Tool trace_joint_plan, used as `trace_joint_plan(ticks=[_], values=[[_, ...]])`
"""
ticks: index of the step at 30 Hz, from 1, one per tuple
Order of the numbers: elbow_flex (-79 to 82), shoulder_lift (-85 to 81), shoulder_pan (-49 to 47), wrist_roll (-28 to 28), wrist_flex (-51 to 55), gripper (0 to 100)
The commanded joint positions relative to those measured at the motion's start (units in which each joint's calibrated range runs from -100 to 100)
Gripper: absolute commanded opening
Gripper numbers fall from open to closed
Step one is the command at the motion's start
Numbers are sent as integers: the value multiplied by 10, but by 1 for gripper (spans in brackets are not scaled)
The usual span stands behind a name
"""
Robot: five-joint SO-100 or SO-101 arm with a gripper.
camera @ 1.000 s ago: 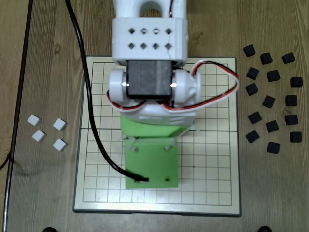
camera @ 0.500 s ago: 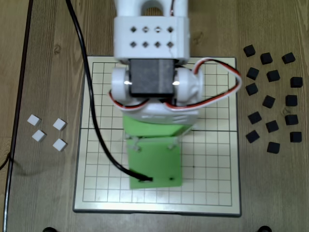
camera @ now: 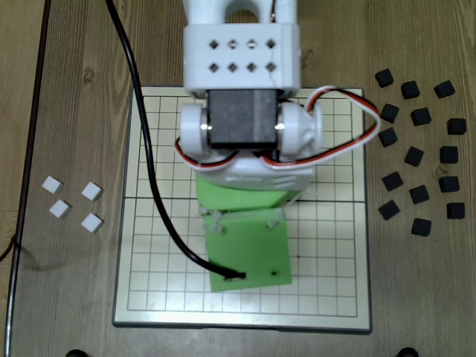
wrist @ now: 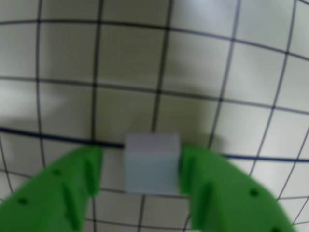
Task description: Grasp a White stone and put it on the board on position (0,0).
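Wrist view: gripper [wrist: 152,166] has its two green fingers [wrist: 58,191] nearly shut, with the White stone [wrist: 151,163] showing between them but lying beyond their tips. Right finger's inner face lines up in the picture with the stone's right side; left finger stands slightly apart from the stone's left side, a strip of board visible in the gap. So it only looks to be bracketing the stone; the gripper holds nothing. The stone sits over the board [wrist: 193,72], right on the heavy dark seam line, which runs out from behind it on both sides just above the fingertips; a thin vertical grid line meets the stone's top edge at about its centre. The stone is resting on the surface, picture is soft. The centre dot is hidden under the stone if it's there. Fixed view: the arm [camera: 242,126] covers the middle of the board [camera: 327,297], the green wrist plate blocks the gripper and the stone entirely. To the arm's left in that view, off the board on the wood table [camera: 74,282], four spare white stones [camera: 71,198] in a loose cluster. To the right, off the board, a scatter of black stones [camera: 419,152]. Black cable [camera: 152,193] drapes across the board's left half to the wrist plate.
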Motion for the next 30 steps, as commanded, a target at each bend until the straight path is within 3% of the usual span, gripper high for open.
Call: trace_joint_plan(ticks=[1, 21, 30], values=[[-3, -50, 9, 2, -1, 14], [-107, -73, 9, 18, 39, 13], [-147, -90, -19, -5, 75, 13]])
